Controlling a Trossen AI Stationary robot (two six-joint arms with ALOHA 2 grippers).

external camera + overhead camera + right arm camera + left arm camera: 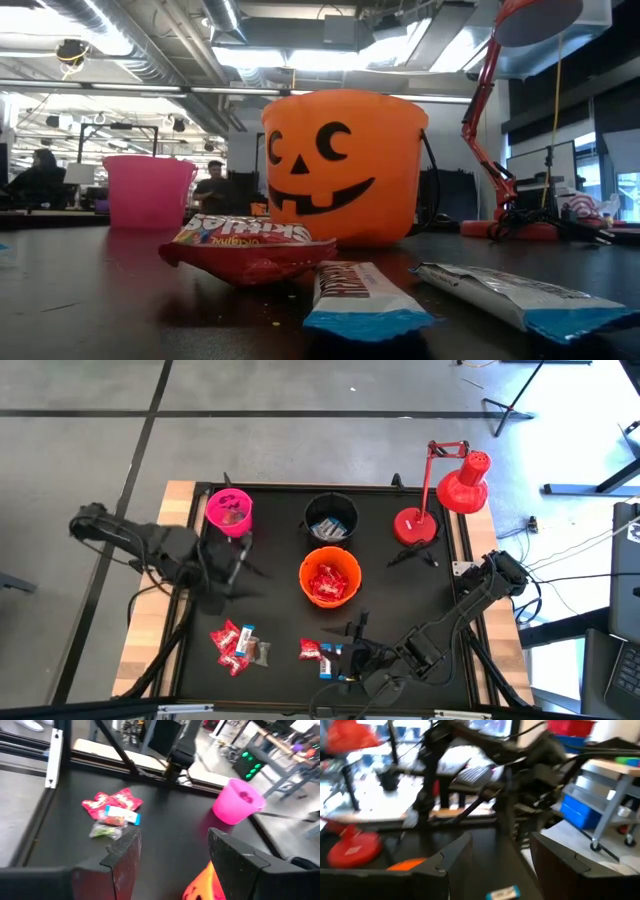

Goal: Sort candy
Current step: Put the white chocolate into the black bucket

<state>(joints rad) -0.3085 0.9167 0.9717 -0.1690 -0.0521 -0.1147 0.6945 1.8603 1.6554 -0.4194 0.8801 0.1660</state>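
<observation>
Candy (238,643) lies in two small piles on the black table (270,550), near the front edge: one pile at the left, one (318,652) just beside the right gripper (352,656). More red packets already sit in the orange bucket (330,576), so I think the sorting is partly done. The right gripper hangs well above the table by its pile with its fingers wide apart and nothing between them. The left gripper (238,565) floats between the pink bucket (229,512) and the left pile, fingers apart and empty too. Next, I guess, one gripper must drop onto a single sweet and pinch it without dragging the others. The wrappers look thin, shiny and crinkly. The bars are long and flat, so they may slip. The buckets are round, smooth plastic. The black bucket (331,517) stands behind the orange one.
</observation>
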